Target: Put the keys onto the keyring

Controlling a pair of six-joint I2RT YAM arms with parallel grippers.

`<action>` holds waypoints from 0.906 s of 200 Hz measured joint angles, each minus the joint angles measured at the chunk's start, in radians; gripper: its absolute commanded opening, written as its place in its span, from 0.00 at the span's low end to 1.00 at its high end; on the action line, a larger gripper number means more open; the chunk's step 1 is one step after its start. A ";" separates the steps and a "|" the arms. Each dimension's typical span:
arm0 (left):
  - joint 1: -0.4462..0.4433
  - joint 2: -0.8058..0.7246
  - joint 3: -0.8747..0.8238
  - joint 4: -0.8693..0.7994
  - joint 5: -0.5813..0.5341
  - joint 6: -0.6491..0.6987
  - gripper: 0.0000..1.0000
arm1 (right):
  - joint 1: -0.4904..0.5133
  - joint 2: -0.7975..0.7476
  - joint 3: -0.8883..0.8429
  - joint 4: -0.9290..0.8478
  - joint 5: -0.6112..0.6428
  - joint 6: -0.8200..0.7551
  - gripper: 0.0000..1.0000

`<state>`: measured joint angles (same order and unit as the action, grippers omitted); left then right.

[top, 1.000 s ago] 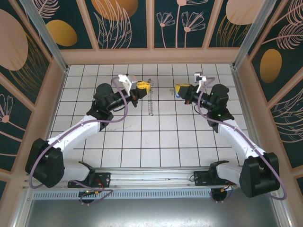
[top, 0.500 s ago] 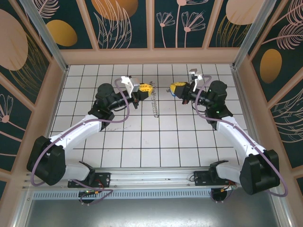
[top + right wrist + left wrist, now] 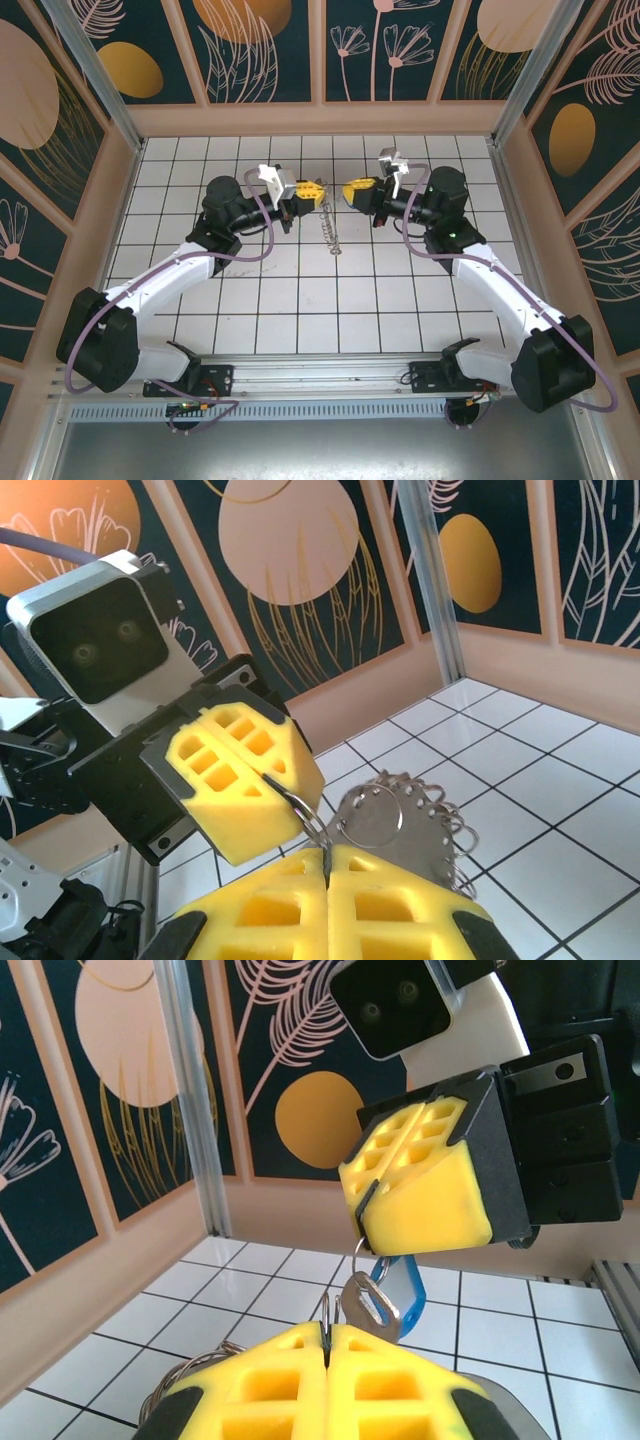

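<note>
My left gripper [image 3: 312, 190] and right gripper [image 3: 350, 190] face each other, a small gap between their tips, above the middle of the far tiles. In the left wrist view my left gripper [image 3: 327, 1332] is shut on the thin wire of the keyring [image 3: 327, 1310]. Its silvery fringe [image 3: 330, 230] dangles below. Just above, my right gripper [image 3: 363, 1220] is shut on a small ring that carries the key [image 3: 398, 1295], with its blue head and silver blade touching the keyring wire. In the right wrist view my right gripper [image 3: 325, 858] is shut, and the left gripper [image 3: 268, 776] pinches the wire right in front of it.
A white tiled floor [image 3: 300, 290] lies inside a box of tan-framed patterned walls [image 3: 320, 50]. A metal post [image 3: 190, 1100] stands in the far left corner. Both arm bases sit on the rail [image 3: 320, 385] at the near edge.
The right gripper has swung left with the key. The left gripper has edged right with the keyring, so the gap between them has narrowed. Both stayed shut.
</note>
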<state>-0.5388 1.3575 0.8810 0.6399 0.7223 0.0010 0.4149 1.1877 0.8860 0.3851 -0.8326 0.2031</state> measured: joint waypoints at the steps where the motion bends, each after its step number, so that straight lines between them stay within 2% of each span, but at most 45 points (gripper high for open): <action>1: 0.000 0.000 0.000 -0.001 0.002 0.000 0.00 | 0.000 0.000 0.000 -0.001 0.000 0.000 0.00; 181: -0.002 0.019 0.050 -0.069 0.076 0.006 0.00 | 0.056 0.001 0.030 -0.027 0.001 -0.039 0.00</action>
<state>-0.5411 1.3766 0.9306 0.5705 0.7979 0.0067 0.4709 1.1885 0.9157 0.3584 -0.8314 0.1646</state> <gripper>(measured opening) 0.049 0.046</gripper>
